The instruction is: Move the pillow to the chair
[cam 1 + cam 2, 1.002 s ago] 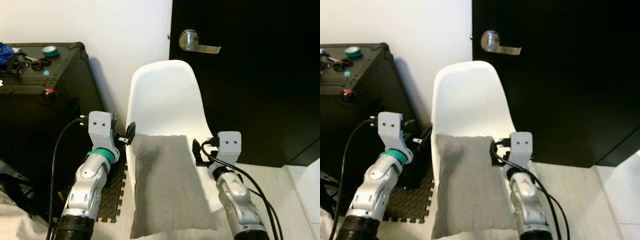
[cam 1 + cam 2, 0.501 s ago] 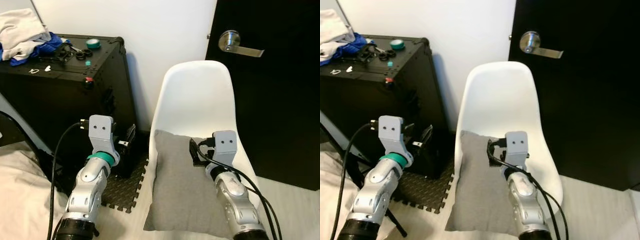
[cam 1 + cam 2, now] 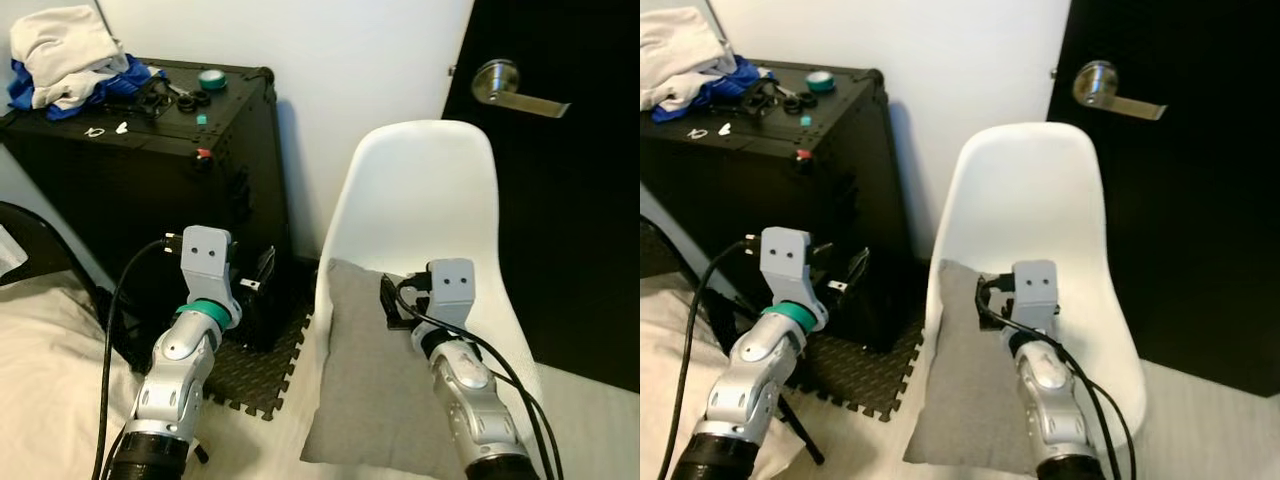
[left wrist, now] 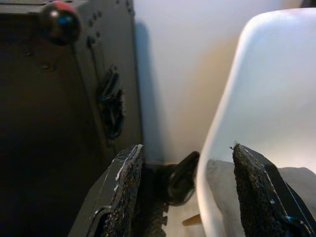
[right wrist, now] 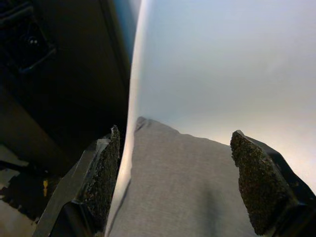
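Observation:
The grey pillow (image 3: pixel 365 400) lies on the seat of the white chair (image 3: pixel 420 200), its top edge against the backrest and its lower end hanging over the seat's front. My right gripper (image 3: pixel 392 302) hovers over the pillow's upper part. In the right wrist view this gripper (image 5: pixel 175 177) is open, with the pillow (image 5: pixel 197 197) lying beyond its fingers. My left gripper (image 3: pixel 257 278) is held up to the left of the chair, near the black case. In the left wrist view it (image 4: pixel 185 190) is open with nothing between its fingers.
A black case (image 3: pixel 130 160) stands left of the chair, topped with clothes (image 3: pixel 60 50), a tape roll (image 3: pixel 211 77) and small tools. A black door (image 3: pixel 570 220) with a lever handle (image 3: pixel 515 85) is behind the chair. Foam mat (image 3: pixel 250 370) and white bedding (image 3: pixel 50 380) lie low left.
The camera has swung left, so the chair and door sit further right in the picture and more of the case shows. The pillow stays on the seat. Both grippers stay open.

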You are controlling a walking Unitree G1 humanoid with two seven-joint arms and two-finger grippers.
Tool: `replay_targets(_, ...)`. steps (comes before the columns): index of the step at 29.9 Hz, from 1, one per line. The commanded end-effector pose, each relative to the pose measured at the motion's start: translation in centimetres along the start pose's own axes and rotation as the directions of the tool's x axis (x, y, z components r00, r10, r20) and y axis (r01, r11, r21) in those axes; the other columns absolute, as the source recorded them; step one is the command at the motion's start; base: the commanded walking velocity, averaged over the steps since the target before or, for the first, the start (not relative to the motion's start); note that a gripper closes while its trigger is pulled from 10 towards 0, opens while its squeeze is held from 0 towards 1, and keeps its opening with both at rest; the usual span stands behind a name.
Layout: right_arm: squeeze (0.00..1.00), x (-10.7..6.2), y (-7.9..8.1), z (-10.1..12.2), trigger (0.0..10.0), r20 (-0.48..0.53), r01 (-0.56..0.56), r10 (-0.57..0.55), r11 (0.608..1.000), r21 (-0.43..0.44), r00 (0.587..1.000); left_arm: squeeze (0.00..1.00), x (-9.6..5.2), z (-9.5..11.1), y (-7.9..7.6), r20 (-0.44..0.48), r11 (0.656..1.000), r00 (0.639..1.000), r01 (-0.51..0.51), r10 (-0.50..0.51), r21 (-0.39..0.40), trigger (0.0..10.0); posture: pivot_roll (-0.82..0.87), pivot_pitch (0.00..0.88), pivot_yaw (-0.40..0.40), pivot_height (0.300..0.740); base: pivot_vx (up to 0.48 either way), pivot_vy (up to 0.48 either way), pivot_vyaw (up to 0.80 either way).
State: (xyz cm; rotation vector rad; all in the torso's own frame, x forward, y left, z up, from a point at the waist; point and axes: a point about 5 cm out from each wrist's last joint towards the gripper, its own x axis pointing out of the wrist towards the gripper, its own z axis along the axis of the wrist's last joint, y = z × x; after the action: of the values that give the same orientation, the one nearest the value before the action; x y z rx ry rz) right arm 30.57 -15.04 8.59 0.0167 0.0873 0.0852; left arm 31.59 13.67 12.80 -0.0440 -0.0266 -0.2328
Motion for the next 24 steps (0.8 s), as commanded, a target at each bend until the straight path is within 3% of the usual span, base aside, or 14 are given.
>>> replay_targets(1,0.0,-0.09,0.0,-0.37,10.0,-0.008,0.007,-0.007,1.0,0.014,1.0,0.0,-0.1,-0.25,0.39,-0.013,1.0,1.0,-0.01,0.01,0.021,10.0,0.04,0.0,0.117,0.74,0.0,-0.48,0.8)
replay_targets(7,0.0,-0.11,-0.01,-0.39,10.0,-0.009,0.008,-0.008,1.0,0.015,1.0,0.0,-0.1,-0.21,0.39,-0.012,1.0,1.0,-0.006,0.006,0.028,10.0,0.04,0.0,0.117,0.74,0.0,-0.48,0.8)
replay_targets(24,0.0,-0.15,0.13,-0.68,10.0,-0.02,0.004,-0.003,1.0,0.018,1.0,0.0,-0.5,-0.44,0.98,-0.024,1.0,0.999,-0.029,0.029,0.009,10.0,0.04,0.0,0.115,0.74,0.0,0.0,0.8)
